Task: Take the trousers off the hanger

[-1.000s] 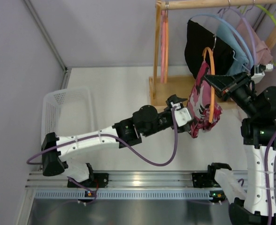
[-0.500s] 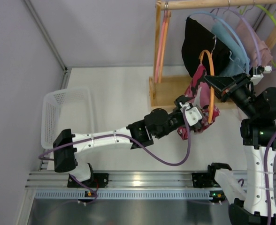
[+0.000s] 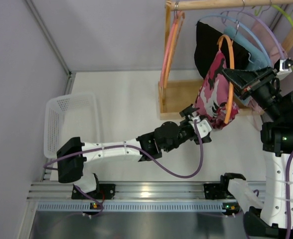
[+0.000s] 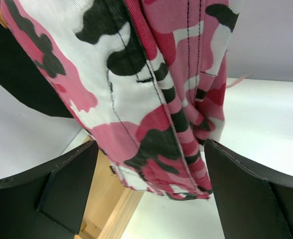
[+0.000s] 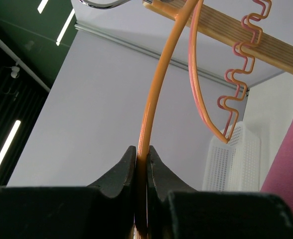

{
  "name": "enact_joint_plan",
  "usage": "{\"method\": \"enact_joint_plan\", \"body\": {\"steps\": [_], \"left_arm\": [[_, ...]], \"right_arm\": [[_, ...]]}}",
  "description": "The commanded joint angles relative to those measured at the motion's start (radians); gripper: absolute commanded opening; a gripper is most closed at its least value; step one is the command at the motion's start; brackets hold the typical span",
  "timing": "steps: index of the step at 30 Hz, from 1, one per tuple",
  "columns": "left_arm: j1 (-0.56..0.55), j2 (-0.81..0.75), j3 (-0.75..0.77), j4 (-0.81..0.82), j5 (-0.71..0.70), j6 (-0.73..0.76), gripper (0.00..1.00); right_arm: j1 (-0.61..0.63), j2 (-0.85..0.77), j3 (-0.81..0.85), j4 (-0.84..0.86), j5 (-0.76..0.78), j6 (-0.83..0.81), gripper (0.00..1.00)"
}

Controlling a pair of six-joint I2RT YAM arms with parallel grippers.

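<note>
The pink, white and black camouflage trousers hang on an orange hanger. My right gripper is shut on that hanger's wire and holds it up in front of the rack. My left gripper is open just below and left of the trousers' lower hem. In the left wrist view the hem hangs between the spread fingers without touching them. The plain black trousers hang behind on a blue hanger.
A wooden rack has a rod and a base, with pink, purple and green hangers and more garments on it. A white basket stands at the left. Grey walls close the back and left.
The trousers were bunched at my left gripper. Now they hang straight and free, with that gripper open and lower. My right gripper has raised the orange hanger.
</note>
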Motion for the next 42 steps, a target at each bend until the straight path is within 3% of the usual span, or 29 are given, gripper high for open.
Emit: {"method": "enact_joint_plan", "body": {"steps": [1,8,12,27,35,42], "left_arm": [[0.0,-0.006,0.007,0.079,0.023,-0.039,0.95],[0.001,0.058,0.08,0.079,-0.046,-0.024,0.96],[0.012,0.085,0.106,0.083,-0.084,-0.001,0.88],[0.059,0.003,0.102,0.085,-0.08,0.037,0.0],[0.059,-0.072,0.171,0.056,-0.054,0.053,0.0],[0.061,-0.103,0.321,-0.034,-0.08,0.037,0.0]], "right_arm": [[-0.009,-0.022,0.091,0.23,0.017,-0.008,0.0],[-0.009,-0.026,0.094,0.241,0.017,0.008,0.0],[-0.009,-0.031,0.099,0.23,0.008,0.004,0.0],[-0.009,-0.051,-0.01,0.183,0.004,-0.014,0.0],[-0.009,-0.068,-0.112,0.126,-0.004,-0.143,0.0],[-0.009,-0.071,-0.191,0.103,-0.007,-0.217,0.0]]}}
